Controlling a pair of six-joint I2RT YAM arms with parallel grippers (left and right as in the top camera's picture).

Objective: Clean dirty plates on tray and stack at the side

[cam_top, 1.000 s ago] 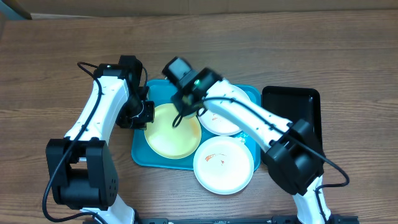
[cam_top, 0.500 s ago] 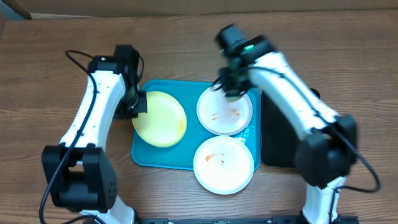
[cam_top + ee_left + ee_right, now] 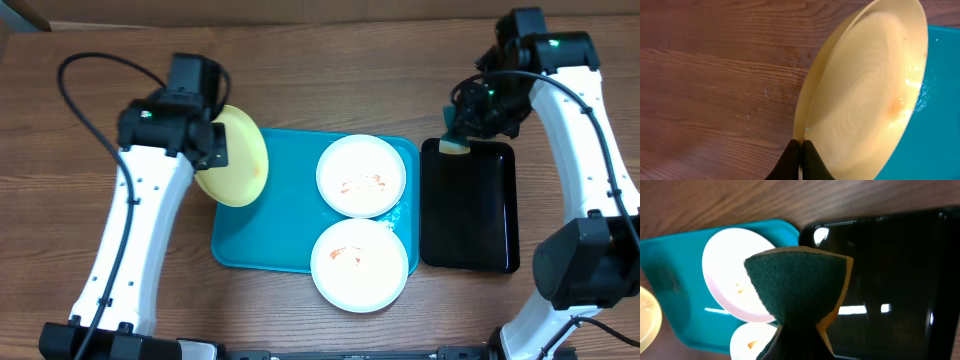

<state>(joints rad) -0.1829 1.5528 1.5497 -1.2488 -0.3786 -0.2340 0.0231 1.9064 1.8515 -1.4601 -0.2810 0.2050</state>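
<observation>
- at the left edge of the turquoise tray (image 3: 265, 235), my left gripper (image 3: 800, 149) is pinched shut on the rim of the yellow-green plate (image 3: 865, 100), its two fingers meeting on the plate's edge.
- that plate is lifted and tipped steeply on edge, its hollow face turned toward the tray. from overhead it hangs partly over the tray's left rim and partly over the bench (image 3: 320, 70).
- i can see a faint orange spot on its face in the left wrist view, and shiny streaks on the tray just beside it.
- my right gripper (image 3: 800, 331) is closed on a sponge (image 3: 800, 282), which has a dark green scouring face and a yellow body showing at the side.
- overhead puts the sponge at the back left corner of the black tray (image 3: 470, 220), which sits just beside the turquoise tray on its right.
- the upper white plate (image 3: 361, 177) lies flat in the tray's back right part, with orange-red smears in its middle.
- the lower white plate (image 3: 359, 265) is smeared too. it sits just in front of the other white plate and overhangs the tray's front rim.
</observation>
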